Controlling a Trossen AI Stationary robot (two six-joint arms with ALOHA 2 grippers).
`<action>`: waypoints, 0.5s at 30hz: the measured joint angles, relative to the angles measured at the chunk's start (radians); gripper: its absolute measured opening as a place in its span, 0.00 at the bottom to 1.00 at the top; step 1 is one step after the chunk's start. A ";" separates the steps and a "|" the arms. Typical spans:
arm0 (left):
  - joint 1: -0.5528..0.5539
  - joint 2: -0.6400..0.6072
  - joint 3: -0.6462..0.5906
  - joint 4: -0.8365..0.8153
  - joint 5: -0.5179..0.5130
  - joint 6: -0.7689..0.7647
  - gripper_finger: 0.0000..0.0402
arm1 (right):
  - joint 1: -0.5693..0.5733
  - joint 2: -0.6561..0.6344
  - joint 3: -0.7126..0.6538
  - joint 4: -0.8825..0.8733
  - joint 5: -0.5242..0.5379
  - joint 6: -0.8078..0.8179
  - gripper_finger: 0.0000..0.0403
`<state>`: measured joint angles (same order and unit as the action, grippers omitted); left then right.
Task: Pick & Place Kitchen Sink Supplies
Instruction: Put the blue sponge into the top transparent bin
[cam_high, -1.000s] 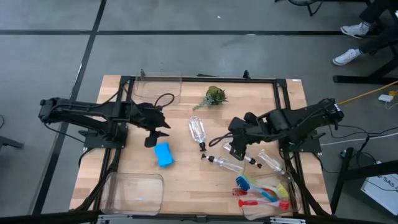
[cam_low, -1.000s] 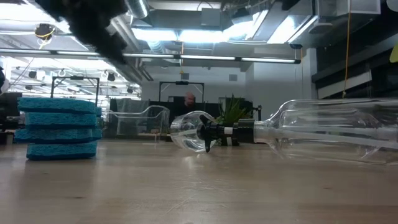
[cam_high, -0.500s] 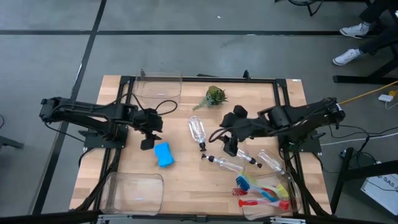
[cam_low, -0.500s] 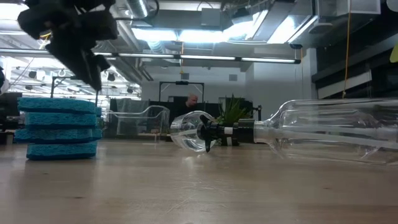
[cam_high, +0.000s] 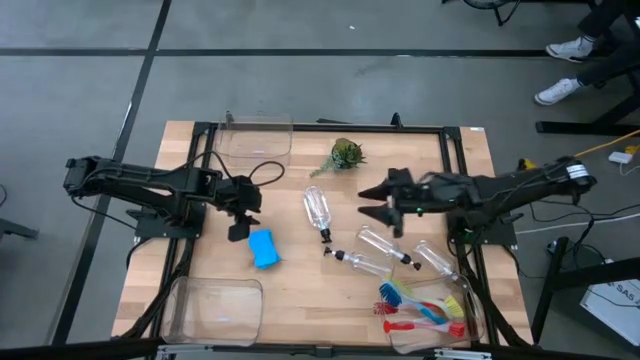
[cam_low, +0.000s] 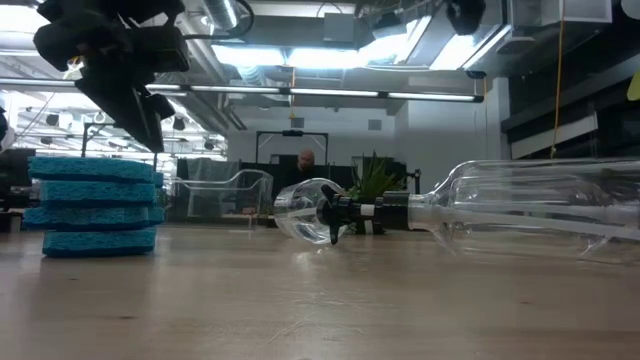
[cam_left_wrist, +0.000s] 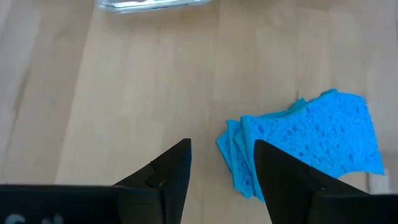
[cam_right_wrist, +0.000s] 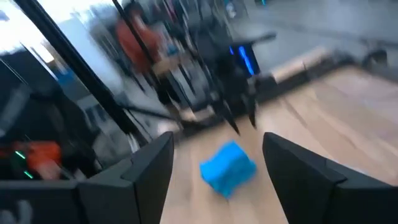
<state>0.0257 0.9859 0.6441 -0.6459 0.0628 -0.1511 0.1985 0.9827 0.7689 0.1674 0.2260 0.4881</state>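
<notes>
Two dark arms work over the pale wooden desk (cam_high: 300, 290), and the step in hand looks like the left one's pick of the stack of blue rectangular sponges (cam_high: 262, 248). The left gripper (cam_high: 240, 222) hovers toward the desk's left edge, just beside the stack and above it, its fingers spread with a clear gap in the left wrist view. There the stack's near end shows between the fingers, the rest off to the right. To do this well, I judge the gripper should shift until the stack sits squarely in the gap, come down close to the wood, then close gently, since the soft foam will squash and could slip out if caught only at a corner.

Toward the middle, one clear plastic bottle with a black pump top (cam_high: 318, 212) lies on its side; three more clear bottles (cam_high: 370, 253) lie nearer the front right corner. The right gripper (cam_high: 385, 205) hangs above the desk right of centre, fingers spread and holding nothing.

Three clear rectangular plastic bins sit at the edges. The far bin (cam_high: 257, 135) and the front left bin (cam_high: 212, 310) look empty. The front right bin (cam_high: 440, 318) holds the red, blue and yellow-green long-handled brushes (cam_high: 425, 312).
</notes>
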 joint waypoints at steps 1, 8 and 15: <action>0.000 0.000 0.000 0.001 -0.011 -0.006 0.42 | -0.003 -0.028 -0.054 0.073 0.001 -0.003 0.61; 0.000 0.000 0.000 0.003 -0.045 -0.121 0.42 | -0.031 -0.205 -0.409 0.473 0.019 -0.026 0.61; 0.000 0.000 0.000 0.003 0.024 -0.329 0.42 | -0.071 -0.395 -0.635 0.652 0.016 -0.030 0.61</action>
<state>0.0257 0.9859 0.6441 -0.6425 0.0865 -0.4804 0.1276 0.5877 0.1337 0.8196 0.2424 0.4578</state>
